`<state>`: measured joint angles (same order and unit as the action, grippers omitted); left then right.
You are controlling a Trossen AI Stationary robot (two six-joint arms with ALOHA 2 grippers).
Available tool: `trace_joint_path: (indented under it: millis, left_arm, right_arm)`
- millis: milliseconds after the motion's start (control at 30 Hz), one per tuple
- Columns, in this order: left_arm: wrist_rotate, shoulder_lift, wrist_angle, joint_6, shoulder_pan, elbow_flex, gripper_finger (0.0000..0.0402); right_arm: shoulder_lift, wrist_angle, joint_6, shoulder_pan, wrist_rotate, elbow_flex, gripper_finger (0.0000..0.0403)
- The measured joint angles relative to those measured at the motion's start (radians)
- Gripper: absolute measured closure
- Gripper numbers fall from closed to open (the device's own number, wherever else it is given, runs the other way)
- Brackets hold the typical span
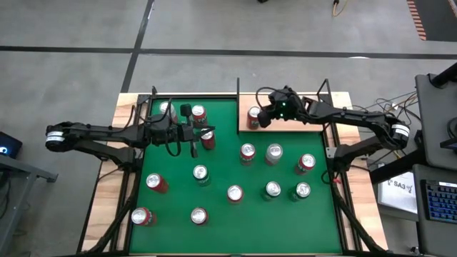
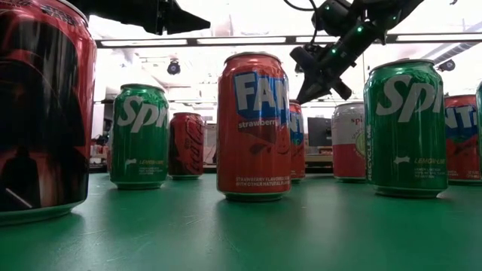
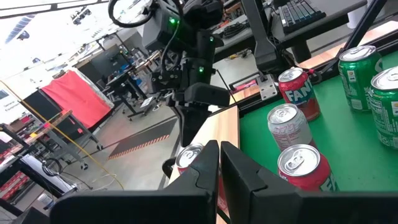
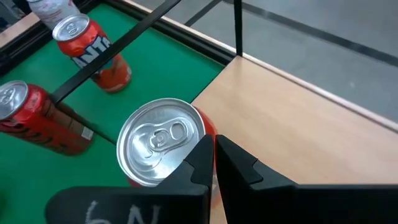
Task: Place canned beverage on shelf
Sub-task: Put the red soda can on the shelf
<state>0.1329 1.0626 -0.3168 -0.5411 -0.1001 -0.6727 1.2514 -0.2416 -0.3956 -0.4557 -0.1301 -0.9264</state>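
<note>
A red canned beverage (image 4: 158, 146) with a silver top stands upright on the near-left corner of the pale wooden shelf (image 4: 298, 112), at the far right of the green table (image 1: 253, 118). My right gripper (image 4: 212, 155) is shut, slanting down, its tips right at the can's rim on the side toward the table's right edge. It shows above the cans in the low view (image 2: 307, 92). My left gripper (image 1: 200, 133) is shut and level, hovering above the cans at the table's far left. It points toward the shelf (image 3: 217, 158). My right gripper has its shut fingertips (image 4: 200, 152) beside the can's top rim (image 4: 189, 134), coming slanting down from the table's right. Whether they touch the rim I cannot tell. The can stands upright on the shelf.
Several cans stand on the green felt (image 1: 221, 214), red ones (image 1: 207, 138) and green ones (image 1: 273, 189). Two more (image 4: 93, 43) stand just left of the shelf. Thin black rods (image 4: 143, 25) edge the shelf. Most of the shelf board (image 1: 314, 123) is bare.
</note>
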Motion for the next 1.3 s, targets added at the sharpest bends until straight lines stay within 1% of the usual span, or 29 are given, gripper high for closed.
trace_joint_path:
  millis: [333,733,933,1033,1167,1300]
  left_arm:
    - [0.000,0.000,0.003,0.000,0.000,0.000,0.0401]
    - [0.000,0.000,0.004,0.000,0.000,0.000,0.0401]
    - [0.000,0.000,0.004,0.000,0.000,0.000,0.0401]
    - [0.000,0.000,0.004,0.000,0.000,0.000,0.0401]
    - [0.000,0.000,0.007,0.000,0.000,0.000,0.0401]
    - [0.000,0.000,0.007,0.000,0.000,0.000,0.0401]
  right_arm:
    - [-0.014,-0.085,-0.005,0.005,0.003,0.000,0.0394]
    - [-0.021,-0.066,-0.012,0.085,-0.002,0.000,0.0394]
    - [-0.023,-0.079,-0.052,0.085,-0.008,0.000,0.0394]
    - [-0.028,-0.105,-0.065,0.089,0.011,0.001,0.0394]
    - [-0.023,-0.124,-0.052,0.111,0.077,0.001,0.0394]
    - [0.009,-0.117,-0.037,0.136,0.073,0.001,0.0394]
